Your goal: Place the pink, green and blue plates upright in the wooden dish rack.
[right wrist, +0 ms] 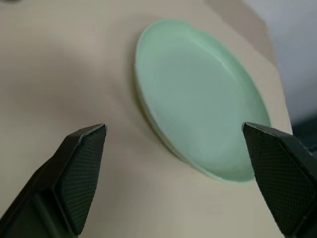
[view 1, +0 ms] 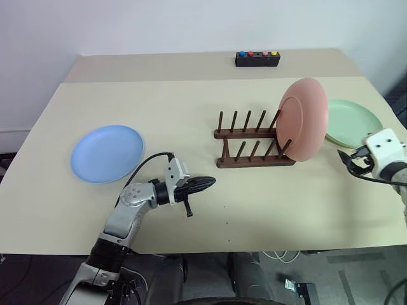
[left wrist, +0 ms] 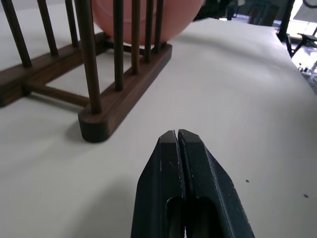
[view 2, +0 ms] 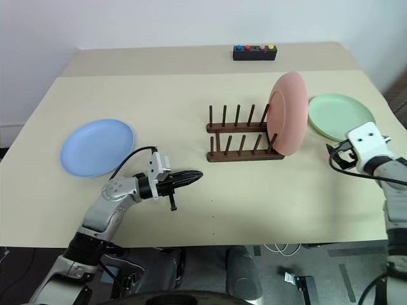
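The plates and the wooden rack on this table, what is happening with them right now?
A humanoid robot is loading plates into the wooden dish rack. The pink plate already stands upright at the rack's right end. The right gripper, jaws wide open, points at the green plate, which lies flat on the table to the right of the rack. The left gripper is shut and holds nothing. The blue plate lies flat to the left.

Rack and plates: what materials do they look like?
Rack: dark brown wood, smooth finish; grain and rounded rail ends show in the left wrist view. Pink plate, green plate, blue plate: matte, uniform colour, no glare; likely plastic or melamine, though glazed ceramic can't be excluded.
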You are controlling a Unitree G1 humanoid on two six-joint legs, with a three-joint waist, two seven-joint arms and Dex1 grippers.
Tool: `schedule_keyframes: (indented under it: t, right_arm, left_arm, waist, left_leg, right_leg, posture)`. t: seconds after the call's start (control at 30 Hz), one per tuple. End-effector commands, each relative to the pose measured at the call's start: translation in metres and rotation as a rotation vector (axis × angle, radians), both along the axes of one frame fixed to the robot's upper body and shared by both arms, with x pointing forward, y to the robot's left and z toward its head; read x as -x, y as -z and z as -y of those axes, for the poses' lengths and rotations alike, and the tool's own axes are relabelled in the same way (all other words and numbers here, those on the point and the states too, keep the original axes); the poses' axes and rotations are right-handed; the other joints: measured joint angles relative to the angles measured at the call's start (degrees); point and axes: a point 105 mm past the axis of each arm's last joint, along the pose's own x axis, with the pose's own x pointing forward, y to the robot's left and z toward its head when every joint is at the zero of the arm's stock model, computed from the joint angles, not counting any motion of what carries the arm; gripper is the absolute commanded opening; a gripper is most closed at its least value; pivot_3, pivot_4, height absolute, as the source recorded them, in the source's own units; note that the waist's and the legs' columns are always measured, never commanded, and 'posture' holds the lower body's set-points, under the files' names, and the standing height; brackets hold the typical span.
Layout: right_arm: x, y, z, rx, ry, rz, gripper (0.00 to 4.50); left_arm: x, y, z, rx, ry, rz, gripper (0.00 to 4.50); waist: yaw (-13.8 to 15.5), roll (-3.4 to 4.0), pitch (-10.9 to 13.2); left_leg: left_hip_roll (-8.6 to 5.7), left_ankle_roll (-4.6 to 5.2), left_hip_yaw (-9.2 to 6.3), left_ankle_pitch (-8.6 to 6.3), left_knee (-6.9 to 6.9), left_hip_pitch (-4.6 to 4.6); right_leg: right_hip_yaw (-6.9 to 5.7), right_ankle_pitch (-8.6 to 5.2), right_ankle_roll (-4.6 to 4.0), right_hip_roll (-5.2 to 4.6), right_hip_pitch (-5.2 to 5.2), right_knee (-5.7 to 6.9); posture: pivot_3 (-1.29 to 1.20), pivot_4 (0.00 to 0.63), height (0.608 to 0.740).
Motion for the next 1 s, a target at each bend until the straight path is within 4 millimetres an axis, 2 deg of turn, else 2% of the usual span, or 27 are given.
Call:
schedule_keyframes:
  t: [0.03, 0.27, 0.3, 0.37, 0.6, 0.83, 1.0]
  right_arm:
    - [-0.011, 0.000, 0.006, 0.113, -0.003, -0.014, 4.45]
    - [-0.030, 0.018, 0.017, 0.124, 0.043, -0.076, 4.45]
    - [-0.031, 0.020, 0.017, 0.129, 0.047, -0.079, 4.22]
    - [-0.032, 0.022, 0.016, 0.109, 0.037, -0.082, 3.57]
    - [-0.028, 0.026, 0.015, 0.113, 0.015, -0.063, 0.04]
    - [-0.014, 0.017, 0.019, 0.224, 0.006, 0.013, 0.04]
    - [0.000, -0.005, 0.020, 0.322, 0.009, 0.100, 0.04]
  left_arm:
    - [0.001, -0.018, 0.002, 0.033, 0.003, 0.040, 0.00]
    - [0.003, -0.021, 0.003, 0.031, -0.006, 0.036, 0.00]
    - [0.003, -0.022, 0.003, 0.030, -0.008, 0.036, 0.00]
    - [0.003, -0.022, 0.003, 0.028, -0.013, 0.036, 0.00]
    - [0.004, -0.022, 0.003, 0.020, -0.015, 0.036, 0.00]
    - [0.004, -0.032, 0.008, 0.047, 0.003, 0.059, 0.00]
    - [0.007, -0.035, 0.011, 0.055, 0.029, 0.067, 0.00]
  waist:
    - [0.0, -0.01, 0.0]
    - [0.0, 0.00, 0.0]
    - [0.0, -0.01, 0.0]
    - [0.1, -0.01, 0.0]
    - [0.0, 0.00, 0.0]
    - [0.1, -0.02, 0.0]
    - [0.1, 0.01, 0.0]
  left_leg:
    - [0.00, 0.00, 0.00, 0.00, 0.00, -0.01]
    - [-0.01, 0.00, 0.00, 0.00, -0.01, -0.01]
    - [-0.01, 0.00, 0.00, 0.00, -0.01, -0.01]
    - [-0.01, 0.00, 0.00, 0.00, 0.00, -0.01]
    - [-0.01, 0.00, 0.00, 0.00, 0.00, -0.01]
    - [-0.02, 0.00, 0.00, 0.00, 0.00, 0.00]
    - [-0.02, 0.00, 0.00, 0.00, -0.01, 0.00]
  right_leg:
    - [0.00, 0.00, 0.00, 0.00, 0.00, -0.01]
    - [0.00, 0.00, -0.01, -0.01, 0.00, -0.02]
    - [0.00, 0.00, -0.01, 0.00, 0.01, -0.02]
    - [0.00, 0.00, -0.01, 0.00, 0.01, -0.01]
    - [0.01, 0.00, -0.01, 0.00, 0.03, -0.02]
    - [0.02, 0.00, 0.00, -0.01, 0.04, -0.02]
    - [0.04, 0.00, 0.00, -0.01, 0.03, -0.02]
  posture:
    - [0.00, 0.150, 0.740]
    - [0.00, 0.150, 0.740]
    - [0.00, 0.150, 0.740]
    - [0.00, 0.150, 0.740]
    - [0.00, 0.150, 0.740]
    - [0.00, 0.150, 0.740]
    - [0.00, 0.150, 0.740]
